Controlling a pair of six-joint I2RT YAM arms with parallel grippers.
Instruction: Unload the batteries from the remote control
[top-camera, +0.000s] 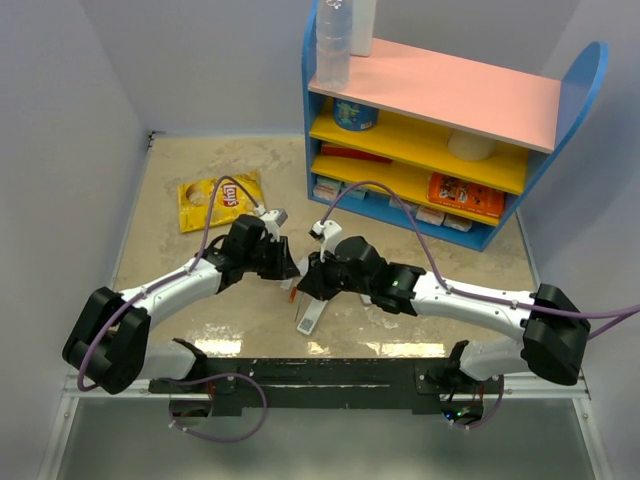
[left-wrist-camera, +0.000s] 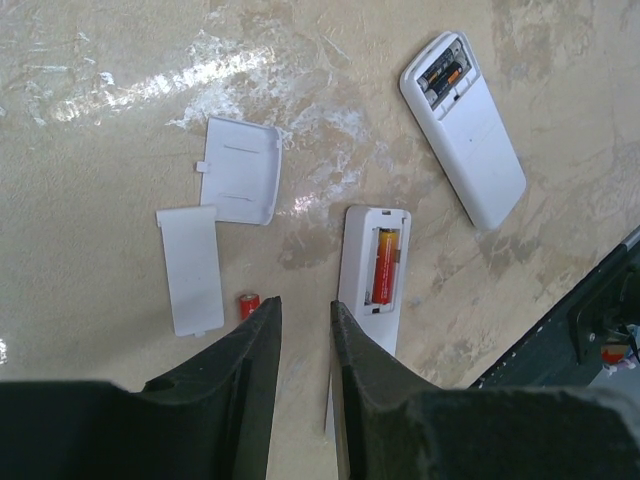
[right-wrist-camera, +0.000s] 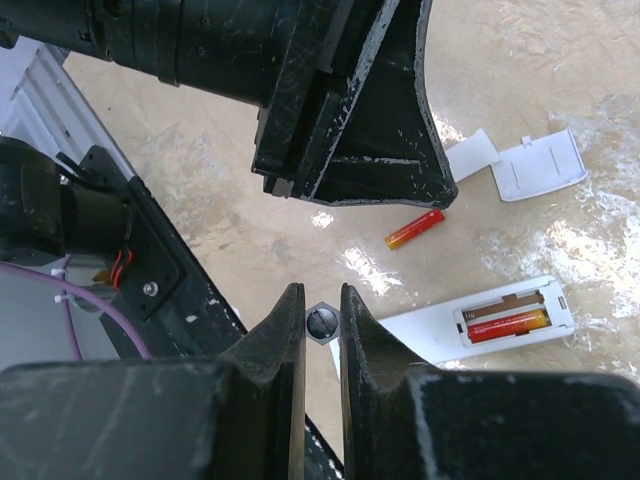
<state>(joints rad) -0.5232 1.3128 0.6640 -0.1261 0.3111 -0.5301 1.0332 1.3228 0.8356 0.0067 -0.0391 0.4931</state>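
Observation:
The remote control lies back up on the table with its slot open and one red-orange battery inside. A second battery lies loose to its left, partly behind my left finger. My left gripper hovers just above them, open and empty. In the right wrist view I see the remote, its battery and the loose battery. My right gripper is shut on a thin dark grey stick, seen end-on, close to the remote's end. From above, both grippers meet over the remote.
Two white cover pieces lie beside the remote. A wider white device with dark batteries rests farther off. A chip bag and a blue shelf stand at the back. The black base rail runs close by.

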